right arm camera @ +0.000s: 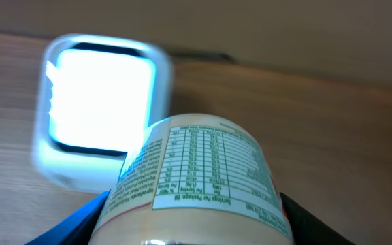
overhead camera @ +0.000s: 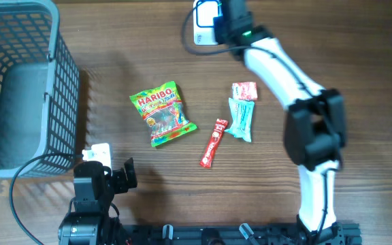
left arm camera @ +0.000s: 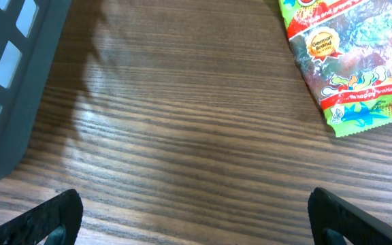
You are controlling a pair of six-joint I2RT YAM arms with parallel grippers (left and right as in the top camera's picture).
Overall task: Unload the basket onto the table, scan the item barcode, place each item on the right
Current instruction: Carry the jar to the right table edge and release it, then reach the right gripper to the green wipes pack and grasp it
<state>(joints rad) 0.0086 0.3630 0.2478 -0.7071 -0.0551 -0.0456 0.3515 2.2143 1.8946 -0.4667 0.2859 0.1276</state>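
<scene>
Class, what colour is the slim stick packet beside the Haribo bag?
The stick packet is red with white lettering, clearest in the overhead view.

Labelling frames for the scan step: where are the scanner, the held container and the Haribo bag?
scanner (right arm camera: 101, 102), right wrist view, its lit window.
container (right arm camera: 213, 167), right wrist view, its nutrition label.
Haribo bag (overhead camera: 162, 114), overhead view, its middle.

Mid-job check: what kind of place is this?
Probably a mock shop checkout on a wood-grain table: a glowing white square scanner with a white nutrition-labelled container held up to it, a grey plastic mesh basket, and a green Haribo sweet bag.
</scene>
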